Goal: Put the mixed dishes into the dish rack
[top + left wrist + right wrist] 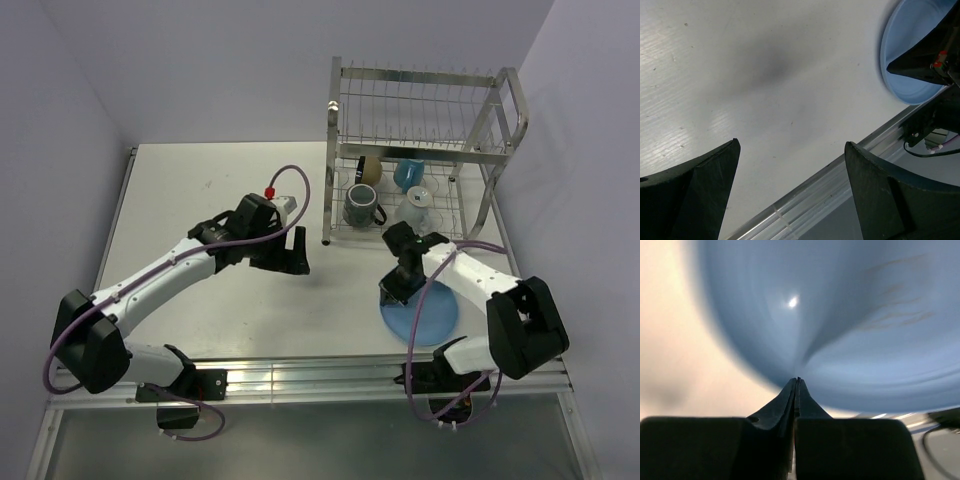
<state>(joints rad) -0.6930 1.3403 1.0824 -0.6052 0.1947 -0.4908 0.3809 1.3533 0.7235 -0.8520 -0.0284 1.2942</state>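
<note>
Rack (430,72), upper right: dark mug (360,206), white mug (416,210), blue mug (407,173), bowl (370,167) loaded. Plate (430,320), lower right: yours to load; right gripper (393,294) pressed together at its edge, left gripper (293,260) spread.

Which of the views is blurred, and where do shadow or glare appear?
Right wrist view: the light blue plate is out of focus, with one small bright glare spot on it; the shut right end effector is sharper. Left wrist view: sharp, with a soft dark shadow on the table. Top external view: sharp, even light, small glints on the dish rack.
</note>
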